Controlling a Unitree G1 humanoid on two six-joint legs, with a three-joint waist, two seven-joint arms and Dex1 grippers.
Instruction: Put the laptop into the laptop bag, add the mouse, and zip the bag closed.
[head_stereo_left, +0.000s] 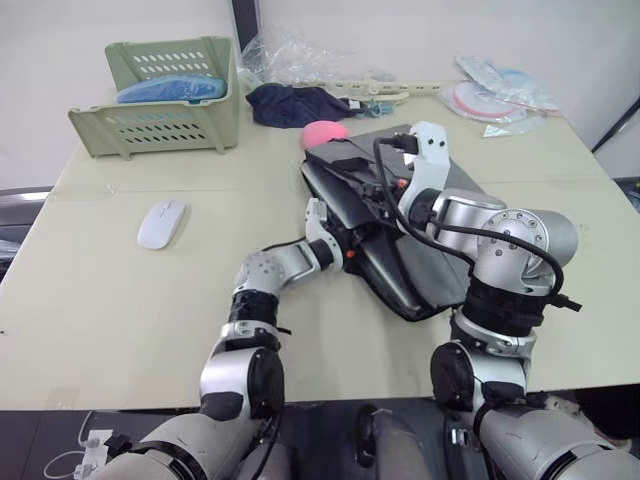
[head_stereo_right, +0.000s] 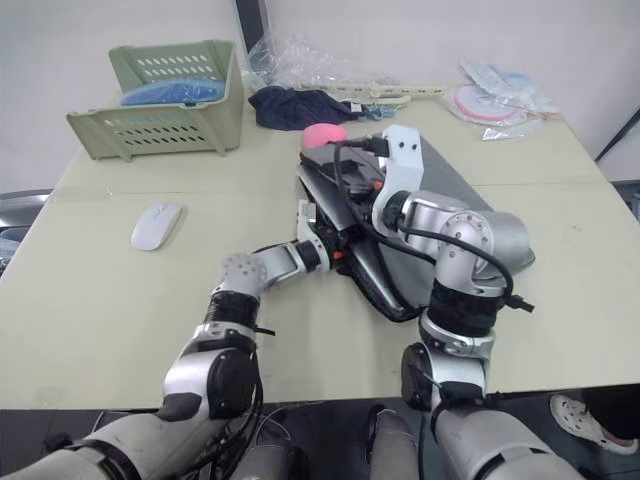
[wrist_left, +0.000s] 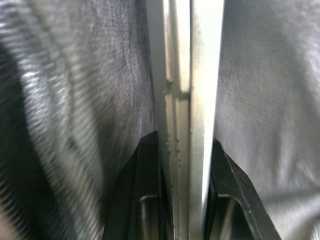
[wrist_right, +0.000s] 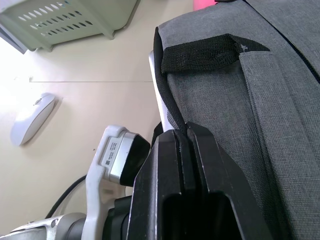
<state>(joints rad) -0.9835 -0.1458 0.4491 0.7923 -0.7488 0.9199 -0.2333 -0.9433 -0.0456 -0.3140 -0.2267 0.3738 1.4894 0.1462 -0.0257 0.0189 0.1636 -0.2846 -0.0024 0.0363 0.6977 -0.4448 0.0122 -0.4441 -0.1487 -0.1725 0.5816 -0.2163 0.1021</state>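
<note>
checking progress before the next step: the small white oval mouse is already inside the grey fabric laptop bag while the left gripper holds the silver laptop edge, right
Not quite. The small white oval mouse lies on the bare table, well apart from the grey fabric laptop bag, as the left eye view shows. The rest holds: the left gripper clamps the thin silver metal laptop edge, in the left wrist view.

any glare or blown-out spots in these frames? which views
Left wrist view: only a pale sheen down the laptop edge; the bag fabric is darker only in the left fold. Right wrist view: table blown out near the basket. Eye views: even light, only a faint shadow under the mouse.
</note>
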